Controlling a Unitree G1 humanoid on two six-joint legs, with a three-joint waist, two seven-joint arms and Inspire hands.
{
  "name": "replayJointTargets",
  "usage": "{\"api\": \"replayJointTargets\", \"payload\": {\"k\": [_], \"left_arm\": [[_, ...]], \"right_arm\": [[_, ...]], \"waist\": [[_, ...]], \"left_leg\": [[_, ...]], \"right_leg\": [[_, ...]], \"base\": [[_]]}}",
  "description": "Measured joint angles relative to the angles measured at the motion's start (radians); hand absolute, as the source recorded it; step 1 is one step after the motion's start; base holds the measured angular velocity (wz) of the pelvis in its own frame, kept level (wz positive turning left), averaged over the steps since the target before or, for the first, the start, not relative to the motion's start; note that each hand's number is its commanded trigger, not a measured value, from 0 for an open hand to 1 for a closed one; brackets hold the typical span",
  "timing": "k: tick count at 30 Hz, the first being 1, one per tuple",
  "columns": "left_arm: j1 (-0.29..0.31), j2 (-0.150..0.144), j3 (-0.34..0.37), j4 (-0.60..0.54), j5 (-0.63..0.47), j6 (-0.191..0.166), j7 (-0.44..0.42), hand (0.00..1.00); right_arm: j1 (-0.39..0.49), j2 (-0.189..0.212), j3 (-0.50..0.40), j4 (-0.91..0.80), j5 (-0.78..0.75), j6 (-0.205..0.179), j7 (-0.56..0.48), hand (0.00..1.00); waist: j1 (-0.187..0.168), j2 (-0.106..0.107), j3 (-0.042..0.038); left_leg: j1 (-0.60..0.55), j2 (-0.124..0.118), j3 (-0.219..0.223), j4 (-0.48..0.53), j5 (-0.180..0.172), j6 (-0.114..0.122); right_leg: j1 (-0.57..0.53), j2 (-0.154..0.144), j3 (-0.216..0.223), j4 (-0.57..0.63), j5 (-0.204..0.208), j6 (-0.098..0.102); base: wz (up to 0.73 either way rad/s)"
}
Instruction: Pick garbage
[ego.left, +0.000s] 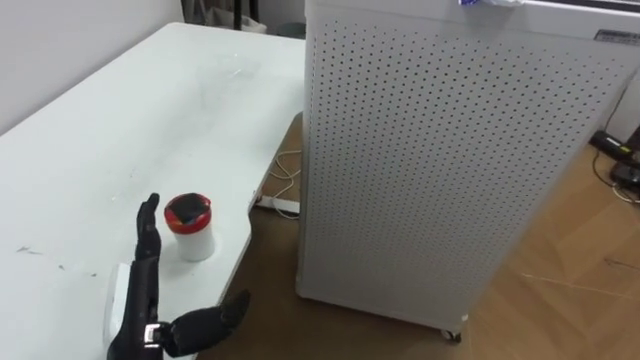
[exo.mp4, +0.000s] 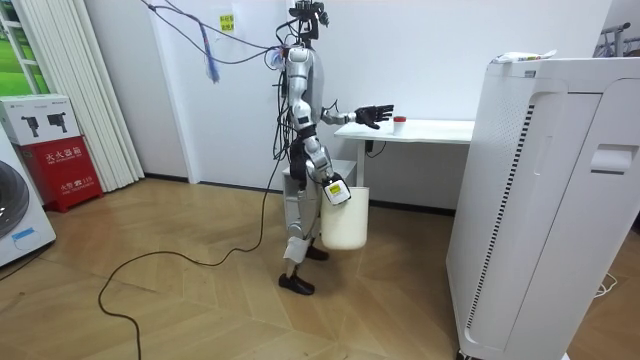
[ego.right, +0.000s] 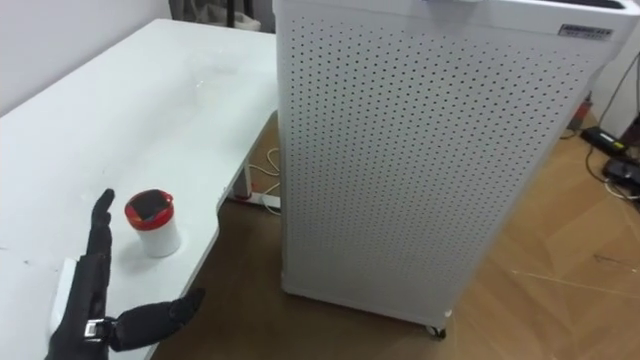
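Setting: a white bench (ego.left: 100, 130) stands against a pale wall over a wooden floor (ego.left: 560, 260); a tall white perforated cabinet (ego.left: 450, 160) stands on the floor just right of it.
Robot: it stands upright at the bench's near end, facing the room view's right, with a red box (exo.mp4: 55, 150) well behind it by the wall.
Garbage: a small white cup (ego.left: 190, 228) with a red lid stands upright on the bench, close to the bench's near right edge.
Left hand: the left hand (ego.left: 143, 285) reaches out level over the bench, its fingers (ego.left: 150, 225) released and held straight, thumb spread to the right beyond the bench edge. The fingers lie just left of the cup; they do not touch it.
Right hand: the right hand (exo.mp4: 333, 188) hangs low by the hip at the top of a white bin (exo.mp4: 345, 218), which hangs clear of the floor beside the robot's leg. It grips the bin.
Under the bench: a white power strip (ego.left: 280, 203) and its cable lie on the floor, between the bench and the cabinet.
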Motion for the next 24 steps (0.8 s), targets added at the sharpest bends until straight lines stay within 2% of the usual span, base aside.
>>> {"api": "replayJointTargets", "payload": {"k": [4,9,17,22,24], "left_arm": [[-0.003,0.000,0.001,0.003,-0.021,0.000,0.008,0.00],[-0.040,0.001,0.003,0.048,-0.082,0.000,0.012,0.00],[-0.042,0.001,0.004,0.048,-0.087,0.000,0.028,0.00],[-0.055,0.001,0.024,0.049,-0.106,0.003,0.036,0.00],[-0.063,0.001,0.024,0.051,-0.109,0.014,0.049,0.00]], "right_arm": [[0.018,0.000,-0.005,-0.037,-0.019,0.001,0.000,1.00],[0.056,0.001,-0.004,-0.111,-0.032,-0.001,0.001,1.00],[0.075,0.001,-0.004,-0.111,-0.032,0.000,0.001,1.00],[0.075,0.001,-0.005,-0.111,-0.032,0.003,0.001,1.00],[0.075,0.001,-0.005,-0.111,-0.032,0.019,0.001,1.00]], "waist": [[-0.005,0.000,0.0006],[-0.006,0.011,0.0053],[-0.020,0.022,-0.0031],[-0.021,0.021,-0.0057],[-0.021,0.020,-0.0080]], "left_leg": [[0.001,0.000,0.001,0.000,0.000,0.000],[0.016,0.000,0.001,-0.009,0.000,0.000],[0.024,0.001,0.008,-0.015,0.000,0.000],[0.034,0.005,0.023,-0.018,0.000,0.000],[0.035,0.005,0.024,-0.017,0.000,0.000]], "right_leg": [[0.000,0.000,0.001,0.000,0.000,0.000],[0.010,0.000,0.003,-0.002,0.000,0.000],[0.012,0.000,0.002,-0.002,0.000,0.000],[0.014,0.001,0.003,-0.001,0.000,0.000],[0.014,0.000,0.006,0.001,0.000,0.000]], "base": [[0.00],[-0.02],[-0.01],[-0.08],[0.00]]}}
